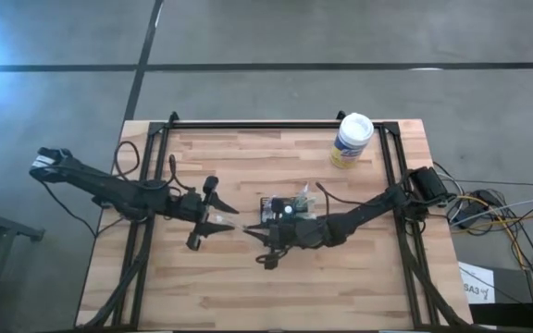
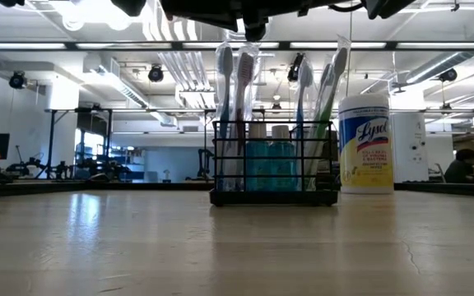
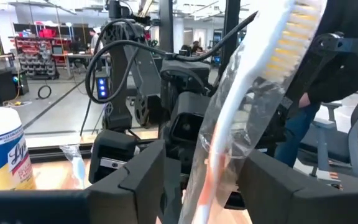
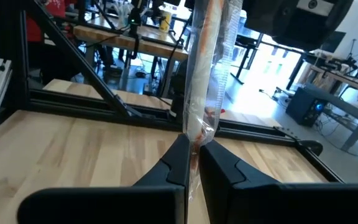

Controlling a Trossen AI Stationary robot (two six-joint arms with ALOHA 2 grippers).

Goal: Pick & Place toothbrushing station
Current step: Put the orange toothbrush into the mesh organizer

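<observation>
The toothbrushing station [image 1: 283, 205] is a black wire holder with wrapped toothbrushes and small blue bottles. It stands on its base mid-table and also shows in the low view [image 2: 274, 164]. My right gripper [image 4: 194, 152], just near-left of the station [image 1: 261, 246], is shut on a plastic-wrapped toothbrush [image 4: 204, 74]. The toothbrush reaches toward my left gripper [image 1: 220, 222]. My left gripper [image 3: 202, 177] is open, one finger on each side of the toothbrush's shaft [image 3: 229, 137]. The bristle head [image 3: 297, 28] lies past the fingers. My right gripper pinches the wrapped toothbrush's handle end [image 4: 196, 138] between its two fingers. The fingers come about level from the table's right, and the toothbrush sticks out ahead of them. It is lifted clear of the table.
A white-lidded, yellow-labelled wipes canister [image 1: 352, 139] stands at the table's far right, just right of the station in the low view [image 2: 366, 144]. Black frame rails [image 1: 276, 124] run along the table's far, left and right edges. Bare wood [image 1: 248, 296] lies toward the near edge.
</observation>
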